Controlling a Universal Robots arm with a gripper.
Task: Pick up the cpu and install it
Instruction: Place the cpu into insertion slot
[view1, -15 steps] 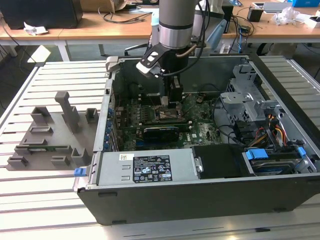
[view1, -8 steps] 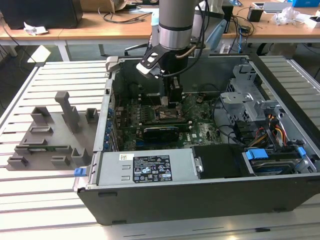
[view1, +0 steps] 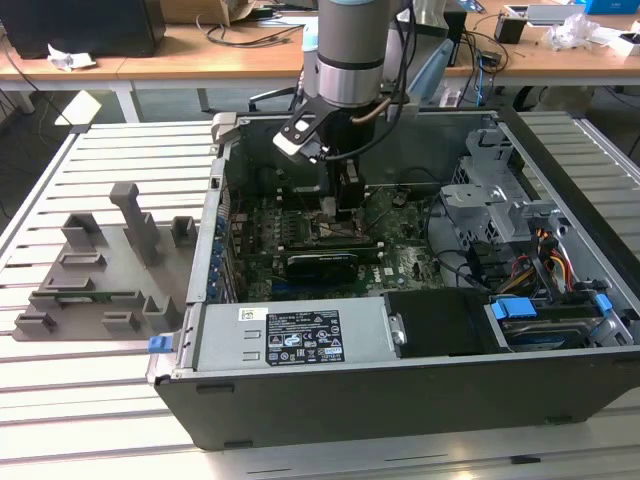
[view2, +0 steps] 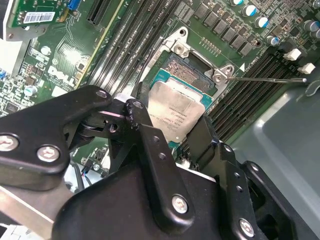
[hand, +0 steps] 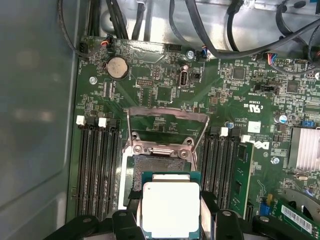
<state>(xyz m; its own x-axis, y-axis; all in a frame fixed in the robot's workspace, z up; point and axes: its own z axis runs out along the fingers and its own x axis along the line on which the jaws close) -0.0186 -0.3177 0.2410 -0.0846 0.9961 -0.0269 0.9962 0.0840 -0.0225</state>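
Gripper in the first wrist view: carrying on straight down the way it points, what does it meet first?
Probably the open socket: the cpu held by the gripper sits directly over it and would touch first. The gap left is unclear.

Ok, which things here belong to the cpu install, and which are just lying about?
In the job:
cpu, held in the gripper
open socket under it
computer case

Lying about:
grey fixture tray beside the case
power supply
drive cage
coin battery
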